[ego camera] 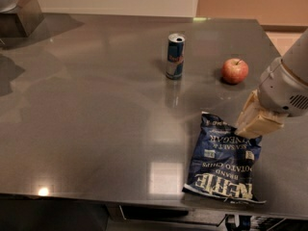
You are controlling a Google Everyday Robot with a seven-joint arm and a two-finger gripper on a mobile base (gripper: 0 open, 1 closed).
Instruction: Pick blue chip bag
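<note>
The blue chip bag (pixel 222 161) is dark navy with white lettering. It lies at the front right of the grey table (pixel 96 119), its lower end near the front edge. My gripper (pixel 251 128), with cream fingers (pixel 257 115), comes in from the right. It is shut on the bag's upper right corner. That corner is hidden by the fingers.
A slim blue-and-silver drink can (pixel 174 56) stands upright at the back middle. A red apple (pixel 235 70) sits to its right, just behind my gripper. A dark block (pixel 19 18) with a bowl on it stands at the back left corner.
</note>
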